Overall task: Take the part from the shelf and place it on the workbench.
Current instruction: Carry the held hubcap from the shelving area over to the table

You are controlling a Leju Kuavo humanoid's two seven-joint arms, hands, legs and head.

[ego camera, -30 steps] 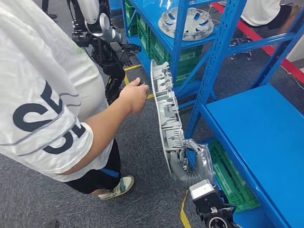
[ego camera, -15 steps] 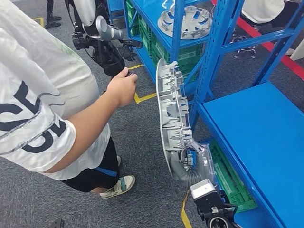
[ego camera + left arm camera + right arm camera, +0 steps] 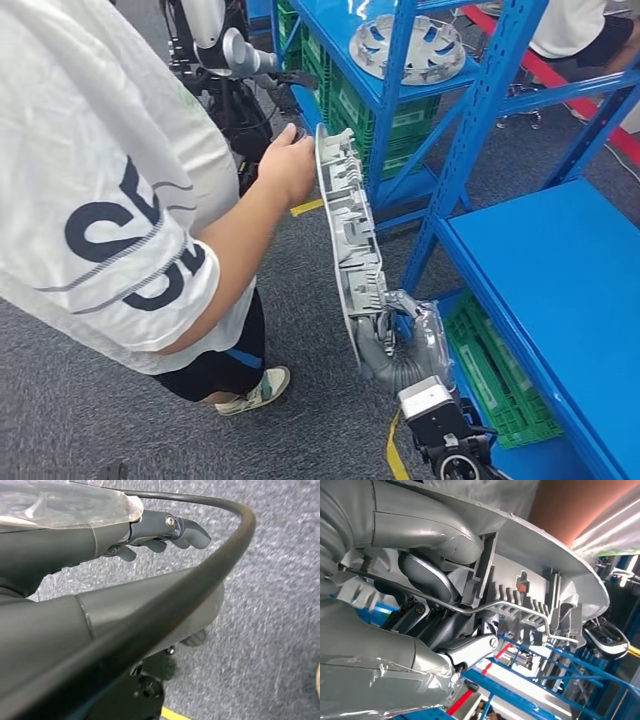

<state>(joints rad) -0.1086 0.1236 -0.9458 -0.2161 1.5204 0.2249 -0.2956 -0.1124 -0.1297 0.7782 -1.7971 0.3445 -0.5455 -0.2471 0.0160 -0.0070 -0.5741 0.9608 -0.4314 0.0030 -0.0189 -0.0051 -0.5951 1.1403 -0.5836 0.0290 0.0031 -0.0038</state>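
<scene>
The part (image 3: 351,240) is a long grey plastic piece with ribs and clips, seen edge-on and standing nearly upright. My right hand (image 3: 404,335) grips its lower end, just left of the blue shelf post. In the right wrist view the thumb and fingers (image 3: 433,585) wrap around the ribbed inner side of the part (image 3: 531,580). A person's hand (image 3: 290,165) is close to the part's top edge. In the left wrist view my left hand (image 3: 162,535) hangs over grey carpet, fingers apart and holding nothing.
The person in a white shirt (image 3: 98,190) stands close on the left. A blue shelf board (image 3: 573,290) lies to the right, with green crates (image 3: 498,380) under it. A grey wheel cover (image 3: 411,45) sits on a farther blue shelf. Another robot (image 3: 226,60) stands behind.
The person's hand has moved back close to the part's top edge. The view has shifted a little. My right hand still holds the part's lower end.
</scene>
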